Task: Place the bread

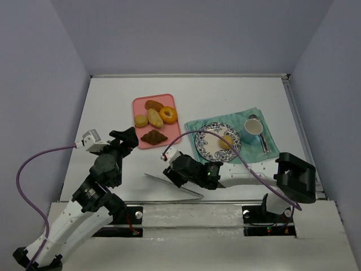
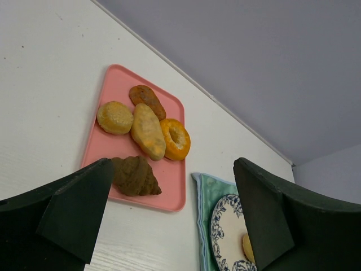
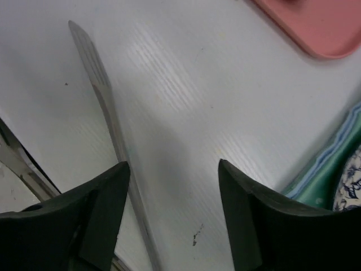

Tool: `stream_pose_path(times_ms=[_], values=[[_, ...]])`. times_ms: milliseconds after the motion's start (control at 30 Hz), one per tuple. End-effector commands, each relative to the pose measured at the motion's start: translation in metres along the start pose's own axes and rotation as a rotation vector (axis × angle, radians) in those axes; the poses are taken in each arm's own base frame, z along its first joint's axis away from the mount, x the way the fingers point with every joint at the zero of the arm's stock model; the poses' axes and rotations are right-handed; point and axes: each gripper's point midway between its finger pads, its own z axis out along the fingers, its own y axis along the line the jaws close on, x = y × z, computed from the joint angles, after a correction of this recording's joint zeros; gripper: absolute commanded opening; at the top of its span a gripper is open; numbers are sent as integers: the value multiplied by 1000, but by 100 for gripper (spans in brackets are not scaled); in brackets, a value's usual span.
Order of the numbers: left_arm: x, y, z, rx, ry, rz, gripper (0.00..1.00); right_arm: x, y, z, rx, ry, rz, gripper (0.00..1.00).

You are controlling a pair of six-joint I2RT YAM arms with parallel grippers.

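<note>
The right hand [image 3: 172, 189] hangs low over the tabletop [image 1: 113, 101] with its fingers parted and nothing between them; the metal tongs [image 3: 104, 90] lie flat on the surface just beside its left finger, held by nobody. The left hand [image 2: 172, 180] is spread as wide as it goes and is also empty; it points toward the pink tray [image 1: 137, 102], where the other pastries sit. Further right, the bread [image 1: 227, 141] rests on the blue-patterned plate [image 1: 203, 149], toward the plate's right side and well apart from both hands; by the look of it the placing is done.

The bread is probably light and soft, with a smooth, rounded crust; a hard squeeze would likely dent it, and a pinch near the top would likely slip off the curve. The best hold seems to be across its widest middle, low on the sides, with gentle pressure; the glazed plate may let it slide or roll when nudged.
</note>
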Motion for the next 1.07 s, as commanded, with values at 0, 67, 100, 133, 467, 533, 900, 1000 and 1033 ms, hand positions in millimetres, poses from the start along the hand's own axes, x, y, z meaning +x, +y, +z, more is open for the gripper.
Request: stream_pose_path(times_ms=[0, 67, 100, 133, 467, 533, 900, 1000, 1033], values=[[-20, -9, -2, 11, -51, -48, 99, -78, -52, -42, 232, -250, 186, 76], [-20, -10, -2, 13, -49, -45, 99, -75, -92, -55, 329, -284, 330, 89], [-20, -10, -2, 12, -48, -39, 99, -83, -108, -75, 348, -341, 397, 93], [-20, -10, -2, 12, -47, -36, 99, -81, -121, -84, 373, -364, 446, 98], [-17, -9, 3, -6, -43, 8, 99, -47, -156, -166, 400, -565, 606, 100], [-16, -8, 4, -13, -45, 18, 99, -41, -153, -160, 392, -538, 592, 100], [-17, 1, 3, -43, -65, 28, 99, -41, -150, -133, 425, -435, 533, 100], [-18, 2, 4, -48, -68, 32, 99, -42, -149, -128, 428, -421, 533, 100], [-16, 2, 4, -49, -65, 37, 99, -43, -149, -128, 430, -423, 539, 100]])
